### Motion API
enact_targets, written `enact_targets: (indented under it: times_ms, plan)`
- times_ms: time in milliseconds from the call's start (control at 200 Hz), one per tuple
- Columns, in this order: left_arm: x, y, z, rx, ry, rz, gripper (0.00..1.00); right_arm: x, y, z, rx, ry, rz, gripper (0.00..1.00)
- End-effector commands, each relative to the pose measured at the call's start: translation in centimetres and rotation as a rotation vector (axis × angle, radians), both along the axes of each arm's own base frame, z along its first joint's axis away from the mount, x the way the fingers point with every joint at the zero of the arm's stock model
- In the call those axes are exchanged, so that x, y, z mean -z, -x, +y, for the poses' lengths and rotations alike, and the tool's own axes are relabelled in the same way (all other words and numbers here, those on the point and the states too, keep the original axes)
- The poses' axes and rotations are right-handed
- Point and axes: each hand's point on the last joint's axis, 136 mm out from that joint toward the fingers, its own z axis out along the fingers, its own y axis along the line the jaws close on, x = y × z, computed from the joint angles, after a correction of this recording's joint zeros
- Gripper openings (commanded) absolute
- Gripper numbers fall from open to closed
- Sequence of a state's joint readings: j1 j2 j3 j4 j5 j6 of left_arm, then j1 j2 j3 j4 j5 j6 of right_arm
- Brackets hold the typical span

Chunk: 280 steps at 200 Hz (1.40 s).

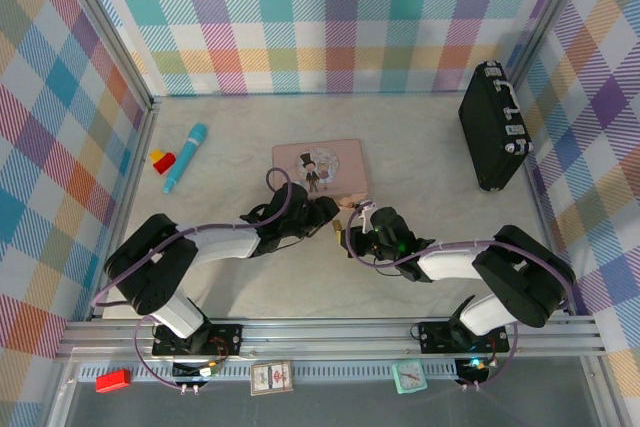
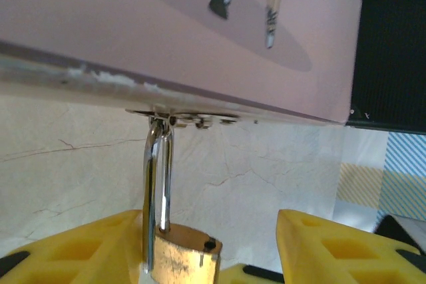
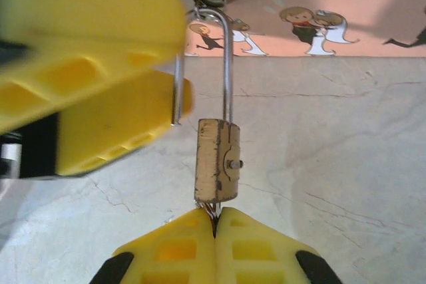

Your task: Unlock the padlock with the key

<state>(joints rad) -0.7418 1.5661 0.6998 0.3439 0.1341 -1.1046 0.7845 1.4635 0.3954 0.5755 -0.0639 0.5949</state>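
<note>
The brass padlock [image 3: 217,161] hangs by its thin silvery shackle [image 3: 226,64] from the hasp on the pink tin's [image 1: 320,167] near edge. One shackle leg ends free beside the body, and its hole in the padlock [image 2: 183,257] shows empty. My right gripper [image 3: 214,223] is shut on the key [image 3: 214,211], whose blade goes up into the padlock's underside. My left gripper [image 2: 210,251] is open, with a yellow finger on either side of the padlock, the body close to the left finger [image 2: 73,244]. From above, my left gripper [image 1: 320,215] and right gripper [image 1: 355,237] meet at the tin's front.
A black case [image 1: 493,127] stands at the back right. A blue cylinder [image 1: 186,155] and a red-and-yellow block [image 1: 161,159] lie at the left. Plaid walls close in the marble-patterned table [image 1: 420,157].
</note>
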Motion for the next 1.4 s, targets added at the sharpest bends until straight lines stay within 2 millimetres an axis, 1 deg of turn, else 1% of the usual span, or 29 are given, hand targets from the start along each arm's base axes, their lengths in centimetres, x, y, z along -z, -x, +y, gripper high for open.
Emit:
enact_targets:
  times_ms: [0, 10, 30, 95, 140, 175, 215, 290, 365, 455, 560, 650, 710, 820, 920, 1140, 1395]
  plan:
    - [-0.9, 0.0, 2.6, -0.026, -0.068, -0.050, 0.55, 0.1, -0.2, -0.2, 0.026, 0.014, 0.032, 0.00]
    - [-0.9, 0.0, 2.8, -0.026, -0.077, -0.053, 0.55, 0.1, -0.2, -0.2, 0.028, 0.017, 0.032, 0.00]
    - [-1.1, 0.1, 3.1, -0.026, -0.091, -0.063, 0.55, 0.1, -0.3, -0.2, 0.029, 0.020, 0.033, 0.04]
    - [-1.9, 0.4, 4.4, -0.019, -0.152, -0.100, 0.56, 0.1, -0.5, -0.5, 0.039, 0.039, 0.046, 0.19]
    - [-2.5, 0.5, 5.7, -0.022, -0.211, -0.134, 0.58, -0.1, -0.7, -0.8, 0.050, 0.051, 0.052, 0.28]
    - [-2.9, 0.6, 6.9, -0.026, -0.261, -0.157, 0.60, -0.3, -0.9, -1.1, 0.059, 0.056, 0.053, 0.33]
    - [-3.5, 0.5, 8.1, -0.026, -0.306, -0.187, 0.62, -0.7, -1.1, -1.3, 0.059, 0.057, 0.050, 0.37]
    - [-4.3, 0.1, 10.3, -0.017, -0.377, -0.213, 0.65, -1.5, -1.6, -1.6, 0.042, 0.071, 0.038, 0.41]
    - [-5.1, -0.5, 12.0, -0.014, -0.419, -0.242, 0.66, -2.2, -2.1, -1.5, 0.014, 0.099, 0.018, 0.41]
    - [-5.8, -1.6, 13.2, 0.004, -0.457, -0.273, 0.68, -3.3, -2.7, -0.9, -0.042, 0.117, -0.031, 0.41]
    - [-5.6, -3.2, 13.9, 0.012, -0.448, -0.267, 0.69, -3.8, -3.6, 0.3, -0.118, 0.116, -0.044, 0.41]
    - [-5.0, -4.5, 14.2, 0.003, -0.412, -0.254, 0.69, -3.5, -4.4, 0.9, -0.171, 0.122, -0.048, 0.40]
    - [-4.6, -5.1, 14.1, 0.003, -0.388, -0.249, 0.69, -2.9, -4.7, 1.3, -0.210, 0.141, -0.047, 0.39]
    - [-4.0, -6.2, 13.1, 0.027, -0.358, -0.241, 0.68, -1.8, -4.9, 2.3, -0.266, 0.159, -0.019, 0.37]
    - [-3.4, -6.7, 12.4, 0.040, -0.330, -0.230, 0.67, -1.0, -5.5, 2.5, -0.268, 0.176, -0.014, 0.37]
    - [-2.1, -7.1, 11.2, 0.050, -0.290, -0.203, 0.65, -0.4, -6.8, 2.7, -0.256, 0.183, -0.017, 0.36]
    - [-0.8, -6.7, 9.6, 0.068, -0.289, -0.174, 0.62, 0.1, -8.1, 2.7, -0.250, 0.173, -0.011, 0.31]
